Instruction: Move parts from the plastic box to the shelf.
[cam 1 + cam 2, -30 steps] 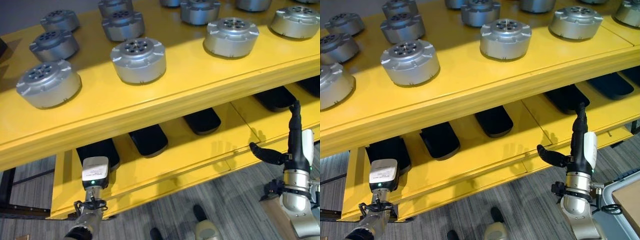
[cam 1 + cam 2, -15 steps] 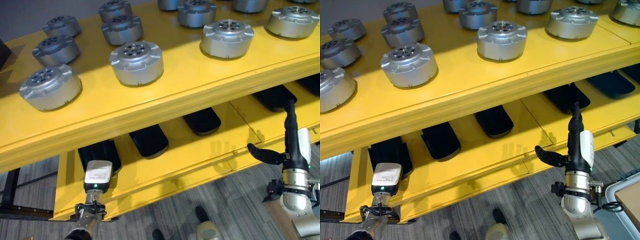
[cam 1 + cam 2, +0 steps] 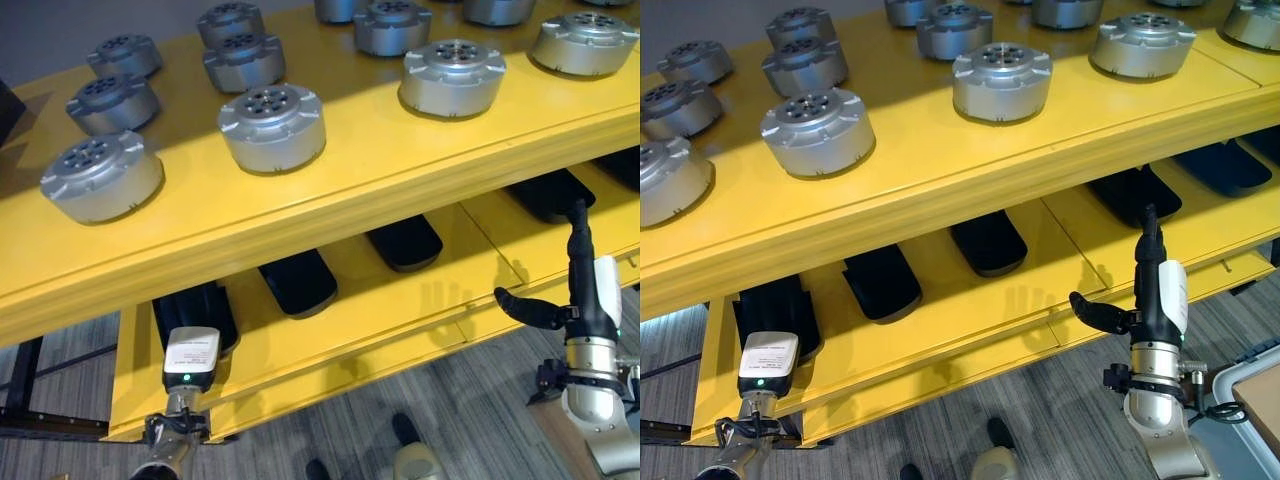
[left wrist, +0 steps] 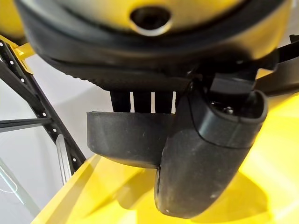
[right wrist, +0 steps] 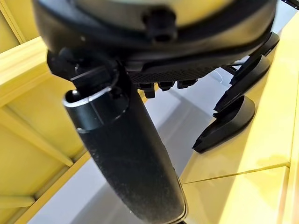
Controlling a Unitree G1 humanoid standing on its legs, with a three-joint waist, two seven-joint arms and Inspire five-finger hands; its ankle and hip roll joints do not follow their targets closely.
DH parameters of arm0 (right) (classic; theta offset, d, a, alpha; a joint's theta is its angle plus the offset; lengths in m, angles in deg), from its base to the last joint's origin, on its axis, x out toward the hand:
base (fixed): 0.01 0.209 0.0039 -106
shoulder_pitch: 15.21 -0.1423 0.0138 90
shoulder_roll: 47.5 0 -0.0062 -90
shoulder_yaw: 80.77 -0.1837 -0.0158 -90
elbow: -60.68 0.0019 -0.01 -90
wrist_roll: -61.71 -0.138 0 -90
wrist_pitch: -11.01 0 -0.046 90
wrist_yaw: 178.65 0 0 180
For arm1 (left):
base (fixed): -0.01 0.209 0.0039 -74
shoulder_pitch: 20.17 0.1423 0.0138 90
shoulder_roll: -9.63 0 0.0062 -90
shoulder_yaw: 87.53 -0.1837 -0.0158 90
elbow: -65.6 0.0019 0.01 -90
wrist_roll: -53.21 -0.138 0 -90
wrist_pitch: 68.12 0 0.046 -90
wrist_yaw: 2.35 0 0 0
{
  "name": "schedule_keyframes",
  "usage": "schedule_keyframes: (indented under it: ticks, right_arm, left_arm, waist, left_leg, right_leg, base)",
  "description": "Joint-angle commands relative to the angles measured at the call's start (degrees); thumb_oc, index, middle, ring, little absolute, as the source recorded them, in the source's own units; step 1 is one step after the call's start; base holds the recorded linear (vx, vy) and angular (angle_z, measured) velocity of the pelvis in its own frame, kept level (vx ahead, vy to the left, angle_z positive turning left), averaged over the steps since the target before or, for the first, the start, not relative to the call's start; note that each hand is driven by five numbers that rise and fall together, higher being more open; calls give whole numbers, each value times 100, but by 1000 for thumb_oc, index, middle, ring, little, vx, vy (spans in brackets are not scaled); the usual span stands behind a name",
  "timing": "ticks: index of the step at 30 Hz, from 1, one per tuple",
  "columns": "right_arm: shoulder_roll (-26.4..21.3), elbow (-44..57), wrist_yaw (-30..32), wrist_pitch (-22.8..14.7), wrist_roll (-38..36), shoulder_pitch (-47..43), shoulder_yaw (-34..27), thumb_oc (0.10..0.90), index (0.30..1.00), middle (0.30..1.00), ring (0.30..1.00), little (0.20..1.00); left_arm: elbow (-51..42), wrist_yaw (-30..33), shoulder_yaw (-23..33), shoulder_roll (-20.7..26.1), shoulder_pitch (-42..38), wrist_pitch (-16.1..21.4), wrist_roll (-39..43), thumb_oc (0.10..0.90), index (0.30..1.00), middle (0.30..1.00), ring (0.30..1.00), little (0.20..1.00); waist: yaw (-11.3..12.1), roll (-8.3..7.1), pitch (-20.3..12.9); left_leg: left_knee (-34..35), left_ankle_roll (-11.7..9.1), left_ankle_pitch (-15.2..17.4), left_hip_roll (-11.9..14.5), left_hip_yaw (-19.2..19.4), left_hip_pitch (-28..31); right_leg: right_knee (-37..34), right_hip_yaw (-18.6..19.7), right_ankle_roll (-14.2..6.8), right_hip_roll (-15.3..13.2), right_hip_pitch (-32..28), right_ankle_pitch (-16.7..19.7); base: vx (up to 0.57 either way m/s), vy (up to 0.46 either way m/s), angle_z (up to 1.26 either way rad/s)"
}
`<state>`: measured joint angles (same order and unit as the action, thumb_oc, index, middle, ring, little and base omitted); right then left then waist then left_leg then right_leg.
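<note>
A: Where do the parts stand?

B: Round silver-grey metal parts sit on the top deck of the yellow shelf [image 3: 330, 190], well apart from each other. Nearest the front edge: one part [image 3: 272, 125] at centre, another part [image 3: 452, 77] toward the right side. Black pads [image 3: 298, 280] lie on the lower deck beneath.

A: How would one handle?

B: Judged from appearance: machined metal, rigid, probably heavy for its size. The smooth flank may slip; the notched rim around the top gives better purchase. Take hold across the body, thumb on one side, fingers opposite, and lift vertically.

A: State of each hand?

B: The right hand [image 3: 1155, 290] is held upright before the lower deck, fingers straight, thumb spread sideways, holding nothing. The left hand [image 4: 187, 163] is low, in front of the lower deck's left end; its wrist view shows the fingers straight and the thumb beside them, a black pad between.

A: Any legible marking?

B: A white label [image 3: 193, 350] sits on the back of the left hand. Its print is too small to read. The parts show no visible writing.
</note>
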<state>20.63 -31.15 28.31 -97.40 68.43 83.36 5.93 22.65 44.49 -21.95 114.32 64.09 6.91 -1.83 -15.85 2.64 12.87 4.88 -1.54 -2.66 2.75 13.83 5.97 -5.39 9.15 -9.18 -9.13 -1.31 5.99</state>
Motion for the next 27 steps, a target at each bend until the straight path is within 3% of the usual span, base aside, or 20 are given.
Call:
schedule_keyframes:
  ticks: [1, 2, 27]
  right_arm:
    - [-388, 353, 97, -460, -10, -640, -385, 900, 1000, 1000, 1000, 1000]
    - [-380, 346, 100, -462, 1, -639, -371, 900, 1000, 1000, 1000, 1000]
    - [-379, 412, 80, -374, 2, -538, -288, 900, 1000, 1000, 1000, 1000]
  left_arm:
    - [118, 311, 615, 811, -454, -376, 152, 445, 363, 363, 363, 363]
    - [131, 324, 627, 810, -452, -371, 136, 900, 1000, 1000, 1000, 1000]
    - [-27, 150, 688, 849, -599, -352, 418, 900, 1000, 1000, 1000, 1000]
  waist:
    - [89, -191, -209]
    - [91, -194, -214]
    - [98, -269, -221]
  left_leg:
    - [-493, 167, 1071, 13, -33, 219]
    - [-491, 167, 1071, 14, -31, 224]
    - [-521, 172, 1071, 55, -8, 219]
  right_leg:
    - [90, -306, -262, -211, 183, -99]
    - [89, -305, -261, -207, 175, -102]
    - [89, -295, -250, -178, 107, -140]
  base:
    - [0, 0, 0]
    - [0, 0, 0]
    - [0, 0, 0]
